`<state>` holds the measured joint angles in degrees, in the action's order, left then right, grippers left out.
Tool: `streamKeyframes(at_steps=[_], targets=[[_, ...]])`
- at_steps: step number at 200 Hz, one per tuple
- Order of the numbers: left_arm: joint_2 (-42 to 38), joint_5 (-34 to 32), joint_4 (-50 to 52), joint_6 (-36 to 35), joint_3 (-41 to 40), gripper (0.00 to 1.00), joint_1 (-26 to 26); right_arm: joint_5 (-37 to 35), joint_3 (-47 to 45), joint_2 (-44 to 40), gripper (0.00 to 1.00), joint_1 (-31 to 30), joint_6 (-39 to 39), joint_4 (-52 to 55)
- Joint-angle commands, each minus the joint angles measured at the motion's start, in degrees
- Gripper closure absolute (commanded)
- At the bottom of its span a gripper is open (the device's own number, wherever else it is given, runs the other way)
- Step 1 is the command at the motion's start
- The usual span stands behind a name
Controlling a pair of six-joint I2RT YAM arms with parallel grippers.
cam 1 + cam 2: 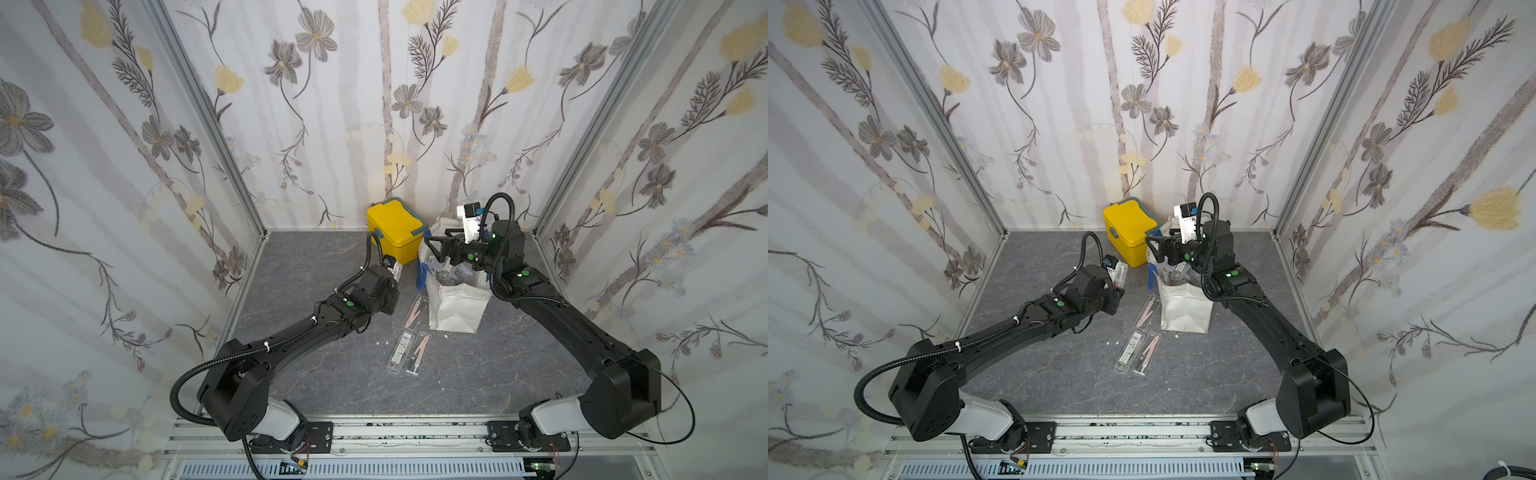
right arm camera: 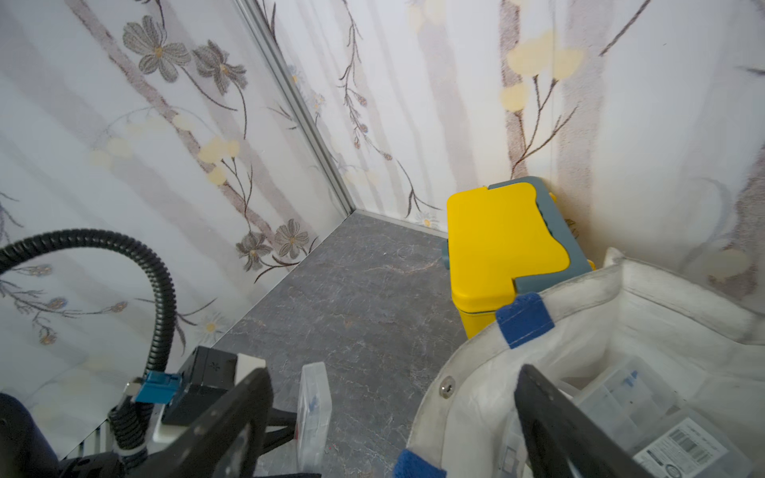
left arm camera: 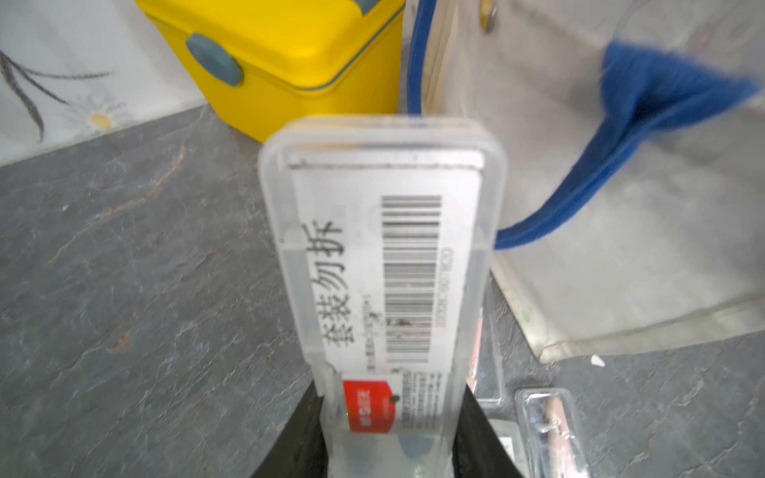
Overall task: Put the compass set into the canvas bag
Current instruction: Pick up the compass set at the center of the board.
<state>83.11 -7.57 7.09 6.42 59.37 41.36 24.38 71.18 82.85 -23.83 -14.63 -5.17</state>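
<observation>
The compass set (image 3: 381,265), a clear flat case with a barcode label, is clamped at its lower end by the left gripper (image 3: 391,393) and stands on end above the table (image 1: 307,286). It is outside the canvas bag (image 1: 457,309), just off the bag's left wall, where a blue handle (image 3: 621,136) hangs down. In both top views it shows as a pale sliver (image 1: 1120,272) in front of the yellow box (image 1: 397,230). The bag stands upright with its mouth open, just beside the yellow box and close to the back wall (whether they touch cannot be told). More clear cases (image 2: 621,397) already lie inside it. The right gripper (image 2: 391,370) hovers at the bag's left rim with its jaws spread wide, both fingers in the air above the bag, clasping nothing. Three further cases lie flat on the table in front of the bag: one (image 1: 417,309) along its left front edge, and a pair (image 1: 401,351) (image 1: 419,353) side by side nearer the robot. Bare grey table stretches to the left of the left arm and along the front edge.
</observation>
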Motion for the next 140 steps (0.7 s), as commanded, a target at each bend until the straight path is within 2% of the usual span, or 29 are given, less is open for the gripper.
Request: streamKeyframes(at_steps=[1, 16, 28, 104, 140], targets=[[-0.96, 1.83, -9.61, -0.13, -0.85, 0.72, -0.23, 1.13, 1.85, 1.52, 0.16, -1.45, 1.45, 2.85], [-1.5, 2.8, -12.73, 0.06, -1.89, 0.72, -0.31, 1.75, 2.84, 2.91, 0.23, -2.57, 1.36, 3.77], [-1.57, 3.51, -13.83, 0.2, -2.18, 0.72, -0.41, 2.34, 3.49, 3.77, 0.25, -3.5, 1.41, 4.32], [-3.32, 5.03, -15.65, 0.89, -2.31, 0.71, -1.15, 1.59, 7.31, 8.2, 0.29, -9.24, 2.68, 6.71], [-4.09, 5.07, -15.88, 1.14, -2.9, 0.71, -1.45, 1.85, 8.08, 11.31, 0.45, -10.18, 1.3, 5.27]])
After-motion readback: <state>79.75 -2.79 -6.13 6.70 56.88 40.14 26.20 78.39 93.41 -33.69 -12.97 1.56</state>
